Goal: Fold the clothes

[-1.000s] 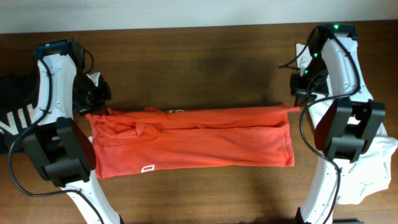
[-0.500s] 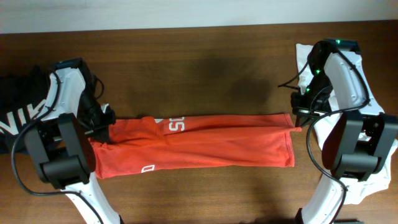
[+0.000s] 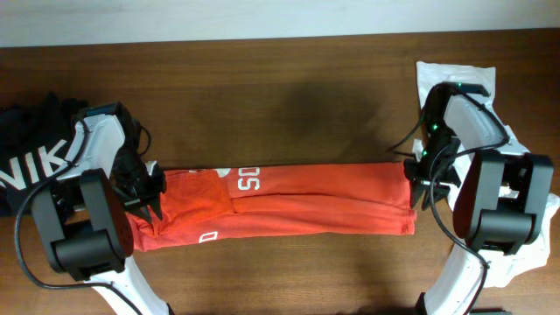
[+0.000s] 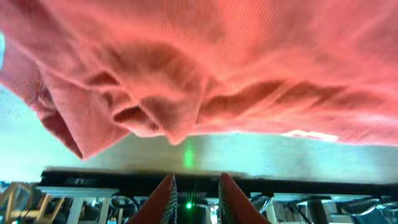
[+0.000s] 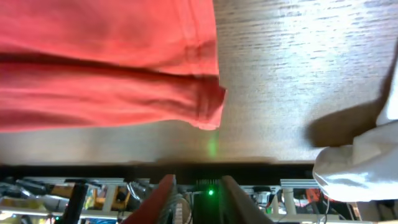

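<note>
Shirts: orange-red shirt, one — long folded band across table; navy shirt, one, far left; white shirts, heaped right. Grippers, two: left gripper, right gripper — slightly parted, empty, at band's ends.

Orange shirt, table, possibly white cloth

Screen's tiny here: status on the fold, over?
Left gripper open, empty. Right gripper open, empty. Orange shirt lies as long folded band on table. White shirt right of it, not touching.
</note>
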